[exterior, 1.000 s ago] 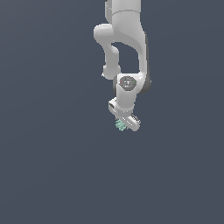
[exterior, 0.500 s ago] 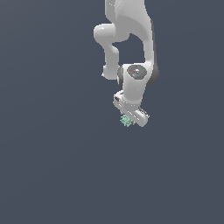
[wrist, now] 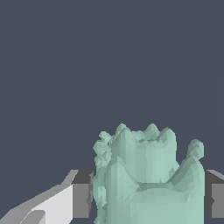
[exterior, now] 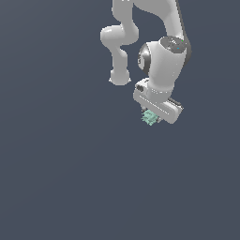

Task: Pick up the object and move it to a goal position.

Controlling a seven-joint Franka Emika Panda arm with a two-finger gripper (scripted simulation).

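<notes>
Gripper fingers are clamped on the object, one pad each side. In wrist view the object fills the gap btwn the dark pads, so grip is w/ both faces in contact. The mint piece sits at the fingertips, below the white hand, clear of any surface visible. Likely reason for the hold: carry phase, i.e. transfer to goal. No goal marker visible; progress cannot be judged.
</notes>
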